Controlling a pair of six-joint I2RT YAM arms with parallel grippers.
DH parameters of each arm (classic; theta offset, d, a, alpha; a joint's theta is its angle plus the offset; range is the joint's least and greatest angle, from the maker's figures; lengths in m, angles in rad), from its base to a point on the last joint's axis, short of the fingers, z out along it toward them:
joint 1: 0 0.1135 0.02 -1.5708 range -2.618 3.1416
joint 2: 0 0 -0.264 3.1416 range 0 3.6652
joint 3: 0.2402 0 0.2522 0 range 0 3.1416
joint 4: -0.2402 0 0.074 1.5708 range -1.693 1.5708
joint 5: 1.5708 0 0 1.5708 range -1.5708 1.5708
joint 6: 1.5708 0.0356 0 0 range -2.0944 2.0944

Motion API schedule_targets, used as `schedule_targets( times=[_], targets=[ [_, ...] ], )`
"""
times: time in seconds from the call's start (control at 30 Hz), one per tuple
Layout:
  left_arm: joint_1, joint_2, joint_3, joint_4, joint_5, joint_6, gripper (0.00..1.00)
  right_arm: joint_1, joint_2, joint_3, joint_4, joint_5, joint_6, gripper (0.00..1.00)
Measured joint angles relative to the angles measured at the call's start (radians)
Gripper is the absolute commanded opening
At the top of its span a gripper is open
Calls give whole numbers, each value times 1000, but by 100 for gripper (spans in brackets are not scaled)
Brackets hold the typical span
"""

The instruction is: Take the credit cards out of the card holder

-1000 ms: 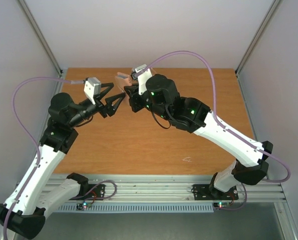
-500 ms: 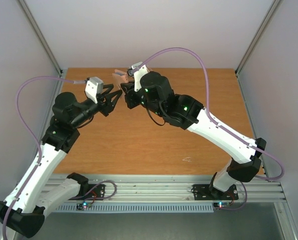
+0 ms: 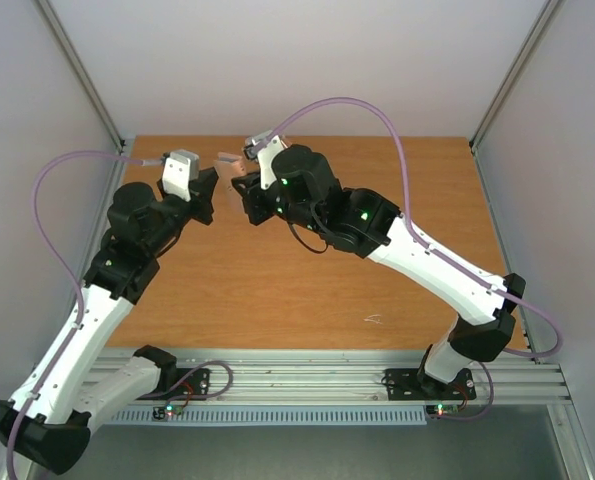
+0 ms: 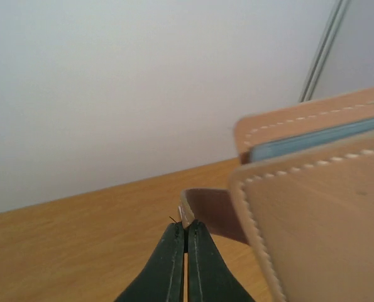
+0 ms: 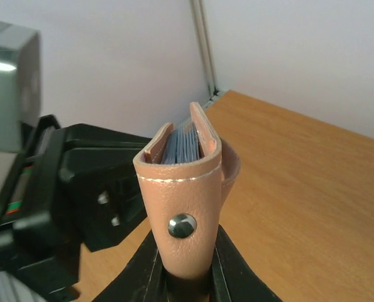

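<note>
The left gripper [image 4: 185,226] has its two dark, smooth, tapering fingers pressed flat together, with only a hairline seam between them. The cut end of a narrow brown leather strap [image 4: 213,212] sits right at their tips. Whether it is actually nipped between them cannot be told.

The strap belongs to the card holder [image 5: 181,189], which is held up in the air over the far left part of the table [image 5: 312,189], between the two arms. It is a small folded wallet of matte dusty-pink leather with rounded corners. A line of pale stitching runs along its edges, and a round dark metal snap stud [image 5: 182,225] is set in the flap near the fold. Its two leaves stand slightly parted. Layered blue-grey edges show in the gap, but cards cannot be told from lining there.

The right gripper [image 5: 185,251] clamps the holder's lower end, with one black finger on each face. The table is orange-brown wood-grain board.
</note>
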Motion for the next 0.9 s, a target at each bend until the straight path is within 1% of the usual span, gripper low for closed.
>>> schedule_targets(
  times=[0.17, 0.2, 0.23, 0.27, 0.3, 0.33, 0.4, 0.47, 0.53, 0.6, 0.63, 0.7, 0.73, 0.83, 0.9],
  targets=[
    [18, 4, 0, -56, -50, -24, 0, -20, -3, 6, -25, -48, 3, 1],
    [26, 3, 0, -66, -47, -35, 0, -42, -5, 6, -30, -84, 2, 1],
    [34, 2, -2, -76, -36, -53, 3, -70, -7, 7, -35, -125, -1, 1],
    [41, -3, -5, -78, -14, -66, 18, -105, -9, 13, -48, -177, -8, 1],
    [49, -10, -13, -75, 16, -85, 25, -146, -9, 27, -72, -251, -23, 1],
    [56, -21, -25, -69, 48, -101, 34, -176, -9, 41, -90, -310, -40, 1],
    [85, -46, -58, -65, 90, -147, 45, -250, -9, 92, -153, -473, -87, 1],
    [125, -69, -96, -64, 121, -201, 49, -319, -9, 156, -216, -640, -139, 1],
    [158, -83, -123, -66, 150, -237, 52, -375, -9, 235, -311, -785, -219, 1],
    [188, -95, -142, -59, 202, -248, 58, -390, -11, 301, -416, -868, -305, 1],
    [196, -102, -146, -55, 232, -232, 62, -388, -15, 320, -465, -880, -343, 1],
    [206, -126, -150, -45, 348, -165, 69, -378, -20, 336, -554, -863, -405, 1],
    [207, -140, -150, -42, 408, -115, 70, -372, -20, 340, -601, -845, -434, 1],
    [206, -168, -111, -79, 630, 39, 70, -331, 9, 343, -735, -728, -527, 4],
    [201, -164, -66, -119, 739, 110, 72, -286, 33, 336, -776, -674, -573, 5]
  ],
)
